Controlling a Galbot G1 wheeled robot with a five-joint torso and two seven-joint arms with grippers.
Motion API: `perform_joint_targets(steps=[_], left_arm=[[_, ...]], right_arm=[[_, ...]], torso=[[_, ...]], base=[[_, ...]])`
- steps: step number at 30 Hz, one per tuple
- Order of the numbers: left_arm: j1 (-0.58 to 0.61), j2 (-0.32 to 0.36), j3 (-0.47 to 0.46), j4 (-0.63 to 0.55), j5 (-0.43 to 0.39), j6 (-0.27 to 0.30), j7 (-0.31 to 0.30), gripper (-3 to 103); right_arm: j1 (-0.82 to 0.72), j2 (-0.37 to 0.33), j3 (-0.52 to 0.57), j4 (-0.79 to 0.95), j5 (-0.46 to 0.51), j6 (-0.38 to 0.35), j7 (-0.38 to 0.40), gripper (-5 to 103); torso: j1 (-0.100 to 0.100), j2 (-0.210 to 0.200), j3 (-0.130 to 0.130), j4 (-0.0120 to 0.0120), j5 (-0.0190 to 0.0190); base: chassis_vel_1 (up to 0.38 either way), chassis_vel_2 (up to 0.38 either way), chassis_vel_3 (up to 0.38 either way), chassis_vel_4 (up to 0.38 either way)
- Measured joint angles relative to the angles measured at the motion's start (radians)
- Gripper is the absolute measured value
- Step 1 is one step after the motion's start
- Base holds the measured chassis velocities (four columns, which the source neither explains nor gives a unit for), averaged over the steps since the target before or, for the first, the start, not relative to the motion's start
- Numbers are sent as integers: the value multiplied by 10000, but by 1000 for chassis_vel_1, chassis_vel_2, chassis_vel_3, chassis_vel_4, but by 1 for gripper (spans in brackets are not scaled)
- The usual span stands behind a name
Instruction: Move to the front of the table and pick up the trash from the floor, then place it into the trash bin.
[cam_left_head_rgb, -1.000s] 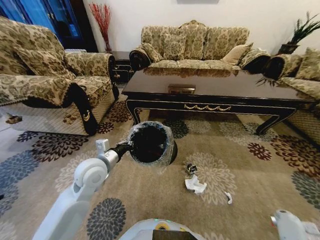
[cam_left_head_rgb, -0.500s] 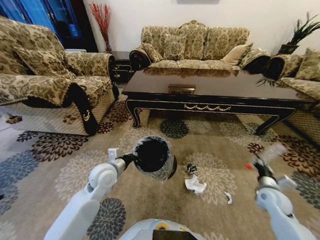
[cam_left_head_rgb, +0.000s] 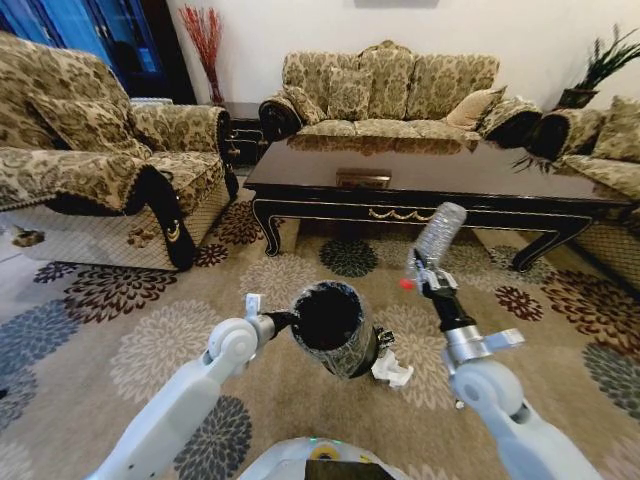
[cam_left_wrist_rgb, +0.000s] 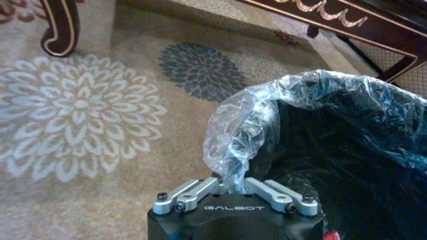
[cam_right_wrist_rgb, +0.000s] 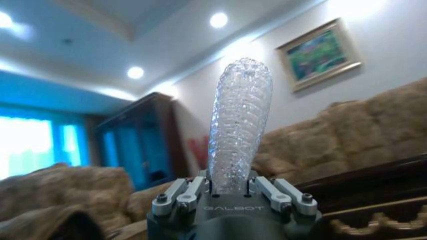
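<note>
My left gripper (cam_left_head_rgb: 283, 320) is shut on the bag-lined rim of the small black trash bin (cam_left_head_rgb: 335, 328) and holds it tilted above the carpet. The left wrist view shows that gripper (cam_left_wrist_rgb: 232, 187) pinching the crinkly liner of the bin (cam_left_wrist_rgb: 347, 150). My right gripper (cam_left_head_rgb: 430, 278) is shut on a clear plastic bottle (cam_left_head_rgb: 440, 232), held upright to the right of the bin and higher than its mouth; it stands tall in the right wrist view (cam_right_wrist_rgb: 240, 120). A crumpled white paper wad (cam_left_head_rgb: 392, 371) and a dark scrap (cam_left_head_rgb: 383, 339) lie on the floor beside the bin. The dark table (cam_left_head_rgb: 420, 170) stands behind.
A patterned sofa (cam_left_head_rgb: 90, 170) lines the left, another (cam_left_head_rgb: 390, 95) sits behind the table, and a third (cam_left_head_rgb: 610, 150) is at the right with a plant (cam_left_head_rgb: 600, 65). Open floral carpet (cam_left_head_rgb: 120, 340) spreads to the left of my arms.
My right arm has lifted the bottle and swung it left toward the bin. My left arm has carried the bin to the right and nearer to me.
</note>
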Motion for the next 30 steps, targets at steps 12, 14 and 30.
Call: perform_joint_targets(steps=[12, 14, 30], left_arm=[[-2137, -959, 1091, 1593, -615, -1, -281, 2], [-2319, -1036, 1182, 1748, -654, 0, -292, 2], [-2667, -822, 1082, 1779, -915, 4, -295, 2]], right_arm=[[907, -86, -2216, -1214, -1629, 523, -541, 26], [1108, -17, -2377, -1374, -1680, 550, -548, 26], [2008, 221, -2794, -2413, -1740, 1224, -938, 54]], torso=[[0, 0, 0, -4, 3], [0, 0, 1, -2, -1], [1, 0, 0, 0, -1]], base=[[0, 0, 0, 0], [0, 0, 0, 0], [0, 0, 0, 0]])
